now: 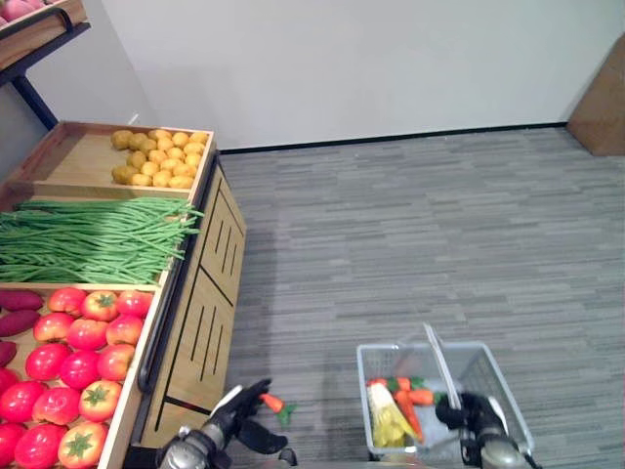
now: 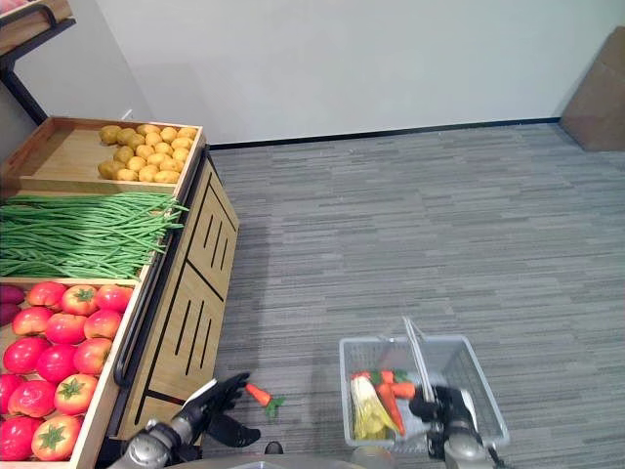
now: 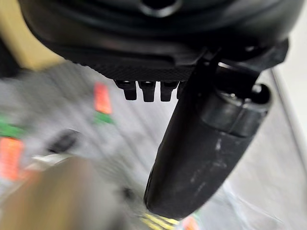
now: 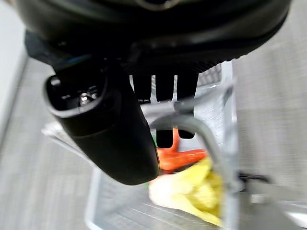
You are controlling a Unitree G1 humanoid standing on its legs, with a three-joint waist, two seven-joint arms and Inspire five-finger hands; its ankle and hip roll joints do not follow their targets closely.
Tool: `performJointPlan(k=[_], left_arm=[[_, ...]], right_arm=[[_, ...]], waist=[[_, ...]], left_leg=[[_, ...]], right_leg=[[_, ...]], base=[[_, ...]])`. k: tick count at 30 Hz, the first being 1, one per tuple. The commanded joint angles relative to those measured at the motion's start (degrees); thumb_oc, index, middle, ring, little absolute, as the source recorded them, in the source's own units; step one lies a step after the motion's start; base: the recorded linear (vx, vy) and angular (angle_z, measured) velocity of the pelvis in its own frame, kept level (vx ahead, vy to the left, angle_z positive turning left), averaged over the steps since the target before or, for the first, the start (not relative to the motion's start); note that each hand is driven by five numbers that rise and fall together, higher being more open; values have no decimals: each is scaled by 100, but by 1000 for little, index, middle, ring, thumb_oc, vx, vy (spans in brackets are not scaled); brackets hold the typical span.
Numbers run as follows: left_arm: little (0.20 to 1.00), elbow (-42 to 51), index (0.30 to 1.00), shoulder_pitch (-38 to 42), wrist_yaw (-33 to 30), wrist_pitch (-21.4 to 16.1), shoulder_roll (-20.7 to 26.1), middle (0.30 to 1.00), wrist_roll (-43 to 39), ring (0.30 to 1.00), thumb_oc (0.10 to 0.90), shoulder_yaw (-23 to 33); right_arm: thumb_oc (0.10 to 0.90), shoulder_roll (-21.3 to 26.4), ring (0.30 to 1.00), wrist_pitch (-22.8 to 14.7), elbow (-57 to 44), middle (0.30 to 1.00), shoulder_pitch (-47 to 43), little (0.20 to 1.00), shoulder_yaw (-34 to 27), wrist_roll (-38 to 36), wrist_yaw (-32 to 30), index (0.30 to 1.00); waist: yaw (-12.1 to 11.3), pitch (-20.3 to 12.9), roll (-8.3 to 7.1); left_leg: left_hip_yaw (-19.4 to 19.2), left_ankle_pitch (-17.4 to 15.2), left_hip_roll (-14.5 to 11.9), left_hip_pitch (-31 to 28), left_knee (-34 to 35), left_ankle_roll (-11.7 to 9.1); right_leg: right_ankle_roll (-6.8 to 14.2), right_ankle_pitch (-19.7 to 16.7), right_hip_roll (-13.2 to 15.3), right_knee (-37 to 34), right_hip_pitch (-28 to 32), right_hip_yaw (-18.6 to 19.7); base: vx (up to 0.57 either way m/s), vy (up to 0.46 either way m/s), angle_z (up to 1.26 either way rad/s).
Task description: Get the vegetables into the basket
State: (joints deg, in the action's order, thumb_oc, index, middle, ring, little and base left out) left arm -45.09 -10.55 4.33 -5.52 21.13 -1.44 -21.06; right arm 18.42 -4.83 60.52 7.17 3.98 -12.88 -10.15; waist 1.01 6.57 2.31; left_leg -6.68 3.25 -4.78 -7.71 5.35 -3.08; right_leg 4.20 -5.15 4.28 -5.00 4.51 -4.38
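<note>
From the left eye view, the left hand (image 1: pixel 234 415) hovers low beside the wooden produce stand (image 1: pixel 200 322), fingers loosely spread and holding nothing — a small carrot (image 1: pixel 272 402) shows just past its fingertips, over the grey floor, apart from the plastic basket (image 1: pixel 483 366). The right hand (image 1: pixel 467 412) is curled round the basket's handle (image 1: pixel 437 360); carrots and a yellowish vegetable already lie inside.

The right eye view shows the same: the carrot (image 2: pixel 258 395) near the left fingers, well short of the basket (image 2: pixel 459 357).

In the left wrist view the fingers (image 3: pixel 146 89) stick out straight, the thumb (image 3: pixel 206 143) stands clear, and the carrot (image 3: pixel 101 98) is a blur beyond them, ungripped.

The right wrist view has the fingers (image 4: pixel 163 91) hooked over the handle (image 4: pixel 192 120), with the basket's load below.

The carrot looks light, stiff and smooth — likely to roll. I would pinch it across the thick orange middle, not the green top.
</note>
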Motion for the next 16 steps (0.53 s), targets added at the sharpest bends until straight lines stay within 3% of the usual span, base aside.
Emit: performJointPlan(k=[1,2,4,5,16], left_arm=[[1000,-296,1000,442,-657,-156,0,1000,1205,1000,900,-20],[1000,-1353,1000,545,-826,7,-371,1000,1163,1000,900,341],[1000,-1684,1000,584,-891,66,-490,1000,1094,1000,900,483],[1000,-2273,1000,622,-927,132,-662,1000,982,1000,900,728],[1000,-3080,1000,698,-989,191,-1121,1000,173,1000,900,1323]], right_arm=[[400,67,300,-593,-137,300,-415,300,-147,-237,-93,300],[400,-50,300,-579,209,300,-332,300,-221,-412,-10,300],[400,-92,300,-578,284,300,-295,300,-237,-453,1,300],[400,-187,300,-539,628,300,-255,300,-196,-485,83,300],[400,-614,300,-254,1541,300,-59,300,331,130,427,300]], waist=[[34,-84,-267],[72,-108,-270],[86,-116,-267],[110,-141,-264],[154,-166,-262]], left_leg=[[-43,-212,-2,4,-35,-126],[-72,-203,-8,-2,-35,-133],[-89,-205,-14,-9,-35,-134],[-129,-214,-26,-25,-35,-138],[-210,-216,-91,-93,-35,-164]], right_leg=[[420,205,385,97,188,-370],[411,199,373,103,168,-351],[404,201,369,109,161,-329],[394,195,362,114,152,-288],[350,204,317,74,156,-196]], base=[[0,0,0],[0,0,0],[-11,4,-11],[-8,3,-11],[-10,1,-7]])
